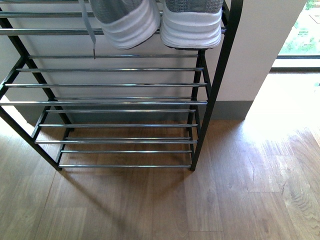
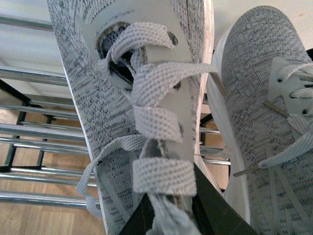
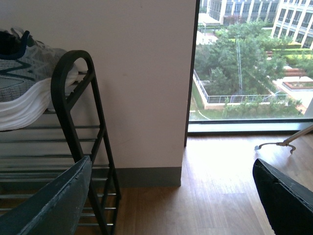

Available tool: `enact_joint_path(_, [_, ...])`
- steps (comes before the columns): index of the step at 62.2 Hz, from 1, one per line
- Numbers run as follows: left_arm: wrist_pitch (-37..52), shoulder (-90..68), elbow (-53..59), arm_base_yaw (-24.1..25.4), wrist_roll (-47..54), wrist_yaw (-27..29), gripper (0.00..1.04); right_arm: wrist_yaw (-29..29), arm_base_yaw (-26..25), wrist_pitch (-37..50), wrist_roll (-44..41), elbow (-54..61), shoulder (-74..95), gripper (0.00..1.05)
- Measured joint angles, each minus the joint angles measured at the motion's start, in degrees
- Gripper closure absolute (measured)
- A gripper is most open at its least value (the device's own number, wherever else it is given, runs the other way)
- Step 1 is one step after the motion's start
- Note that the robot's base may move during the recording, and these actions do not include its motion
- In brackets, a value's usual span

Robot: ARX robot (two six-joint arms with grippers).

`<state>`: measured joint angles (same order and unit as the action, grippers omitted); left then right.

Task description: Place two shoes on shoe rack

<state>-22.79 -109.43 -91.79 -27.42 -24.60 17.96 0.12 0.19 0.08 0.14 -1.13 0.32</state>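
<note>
Grey knit sneaker (image 2: pixel 122 122) fills the left wrist view. Its laced tongue runs down between the two dark fingers (image 2: pixel 215 210) of the left gripper (image 2: pixel 171 208), which stand on either side of the laces and close against them. Whether they pinch the shoe or only flank it, I cannot tell. Just beside it lies the second sneaker (image 2: pixel 266 122), toe pointing the same way. In the front view both rest side by side on the uppermost visible tier of the shoe rack (image 1: pixel 120 85), toward its right end. Their white heels overhang the front chrome rod, and a lace dangles from the left one. The right gripper (image 3: pixel 166 205) hangs off to the rack's right, facing the wall (image 3: pixel 142 73) and a window (image 3: pixel 249 63), its fingers (image 3: pixel 49 205) spread wide with nothing held.
</note>
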Motion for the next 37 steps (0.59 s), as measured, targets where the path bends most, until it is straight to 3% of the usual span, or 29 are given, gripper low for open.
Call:
enact_joint_path(22, [1.5, 0.5, 0.5, 0.3, 2.2, -1.2, 0.33, 0.0, 0.0, 0.0, 0.0, 0.0, 0.0, 0.09])
enact_joint_path(31, [6.1, 8.0, 6.8, 0.0, 3.4, -1.5, 0.09, 0.0, 0.0, 0.0, 0.0, 0.0, 0.0, 0.09])
enact_joint_path(37, [10.9, 17.1, 13.4, -0.9, 5.5, 1.2, 0.10, 0.0, 0.0, 0.0, 0.0, 0.0, 0.0, 0.09])
